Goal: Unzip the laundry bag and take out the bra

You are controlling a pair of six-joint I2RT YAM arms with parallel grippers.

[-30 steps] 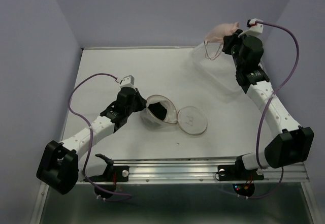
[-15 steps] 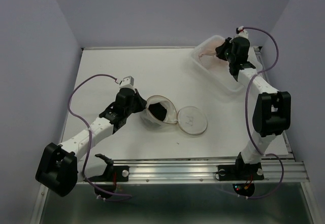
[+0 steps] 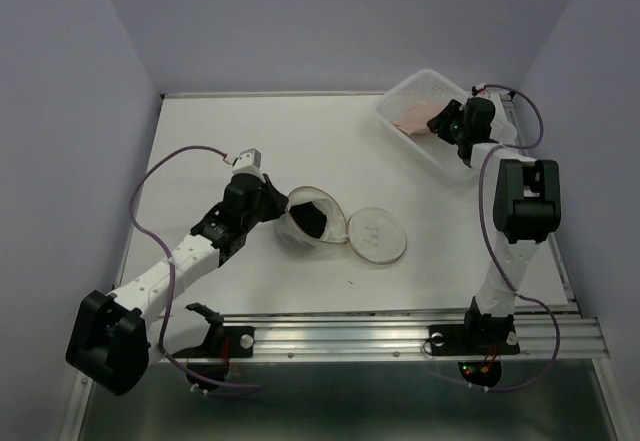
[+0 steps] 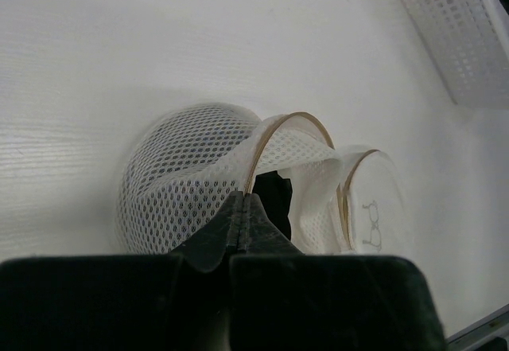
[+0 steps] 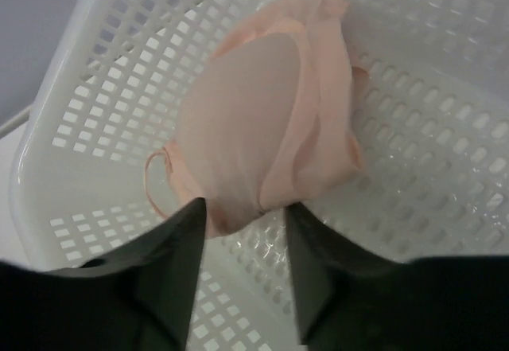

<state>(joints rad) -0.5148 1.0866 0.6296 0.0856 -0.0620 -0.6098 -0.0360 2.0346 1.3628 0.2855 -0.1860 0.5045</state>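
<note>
To steady the bag (image 4: 183,176), left fingers (image 4: 241,216) pinch its rim — right fingers (image 5: 171,271) open, bra (image 5: 262,120) just ahead in basket (image 5: 445,208).

Left wrist view: left gripper (image 4: 242,205) body reads to me as dark blur along bottom edge, masking near side of laundry bag (image 4: 183,176). Bag's inside holds black cloth item. Basket (image 4: 453,33) cropped at top right corner. Right wrist view: basket runs off frame at top, right, bottom; right gripper (image 5: 242,208) covers lower hem of bra (image 5: 254,104). Overhead view: I find right gripper's opening too small to read.
</note>
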